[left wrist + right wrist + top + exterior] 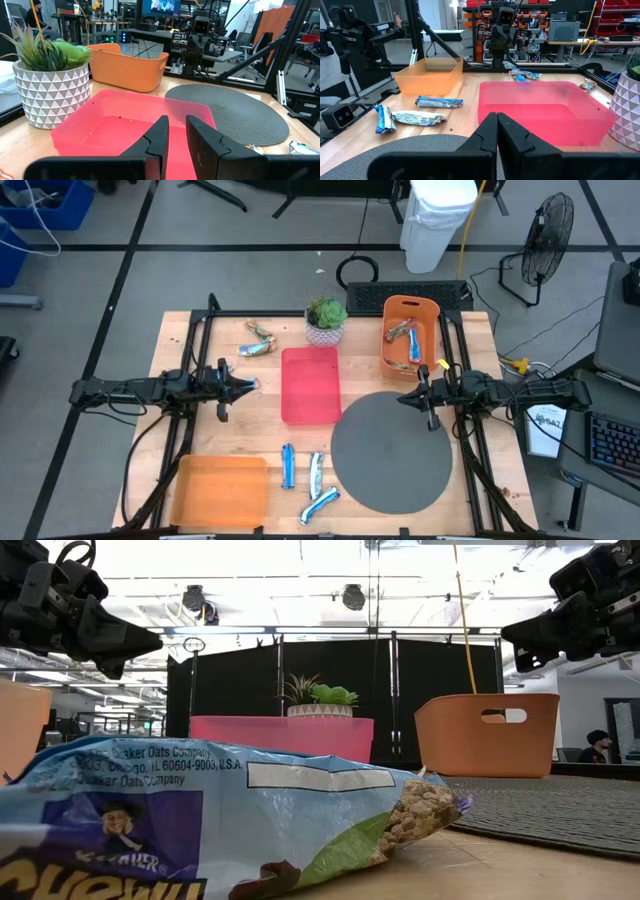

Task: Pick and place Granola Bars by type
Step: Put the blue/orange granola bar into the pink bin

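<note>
Three granola bars (405,338) lie in your orange basket (432,308); others wait on the worktop (470,330). Left end effector (252,384) slightly parted, right end effector (405,398) clenched, both holding nothing beside the red tray (310,385).

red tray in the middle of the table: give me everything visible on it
The red tray is a shallow rectangular bin, pink-red and slightly translucent like plastic, with low walls and rounded corners. It sits flat on the wooden table at its centre, long side running front to back. It holds no bars; only a few dark specks show on its floor. The potted plant stands just behind it and the round grey mat lies to its right, near one corner. Neither gripper touches it.
</note>
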Robot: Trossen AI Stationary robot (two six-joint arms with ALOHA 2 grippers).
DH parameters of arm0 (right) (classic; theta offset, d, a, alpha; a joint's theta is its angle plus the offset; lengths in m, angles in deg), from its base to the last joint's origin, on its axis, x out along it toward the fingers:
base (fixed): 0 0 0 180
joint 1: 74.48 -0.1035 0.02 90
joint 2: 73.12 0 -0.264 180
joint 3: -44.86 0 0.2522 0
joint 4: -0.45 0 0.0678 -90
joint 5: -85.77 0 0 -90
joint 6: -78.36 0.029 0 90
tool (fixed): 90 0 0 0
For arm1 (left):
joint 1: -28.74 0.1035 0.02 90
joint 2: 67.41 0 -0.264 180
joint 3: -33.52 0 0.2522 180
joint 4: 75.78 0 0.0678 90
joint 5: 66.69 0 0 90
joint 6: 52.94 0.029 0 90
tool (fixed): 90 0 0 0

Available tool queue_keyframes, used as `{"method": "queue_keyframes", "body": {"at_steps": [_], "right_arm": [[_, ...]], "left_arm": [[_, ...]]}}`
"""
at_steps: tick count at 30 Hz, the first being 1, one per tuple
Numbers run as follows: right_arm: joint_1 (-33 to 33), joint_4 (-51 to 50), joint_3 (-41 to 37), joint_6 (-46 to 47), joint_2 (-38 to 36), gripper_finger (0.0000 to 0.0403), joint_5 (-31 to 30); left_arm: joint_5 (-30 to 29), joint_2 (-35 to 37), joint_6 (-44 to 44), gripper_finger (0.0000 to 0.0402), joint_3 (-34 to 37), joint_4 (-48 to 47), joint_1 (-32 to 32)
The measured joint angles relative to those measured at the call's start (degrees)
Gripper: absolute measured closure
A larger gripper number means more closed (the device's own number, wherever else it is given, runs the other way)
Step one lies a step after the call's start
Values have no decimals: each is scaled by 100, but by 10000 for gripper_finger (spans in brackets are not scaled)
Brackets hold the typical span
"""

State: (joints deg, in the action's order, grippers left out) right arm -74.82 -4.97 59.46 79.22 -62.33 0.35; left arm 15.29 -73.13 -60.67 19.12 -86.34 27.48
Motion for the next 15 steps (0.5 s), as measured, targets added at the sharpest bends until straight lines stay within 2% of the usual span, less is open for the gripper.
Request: {"method": "queue_keyframes", "body": {"at_steps": [9,15], "right_arm": [[0,1,0,-2,-1,403,0],[-2,1,0,1,-2,403,0]], "left_arm": [[-2,0,0,330,0,40,0],[-10,-1,0,330,0,449,1]]}}
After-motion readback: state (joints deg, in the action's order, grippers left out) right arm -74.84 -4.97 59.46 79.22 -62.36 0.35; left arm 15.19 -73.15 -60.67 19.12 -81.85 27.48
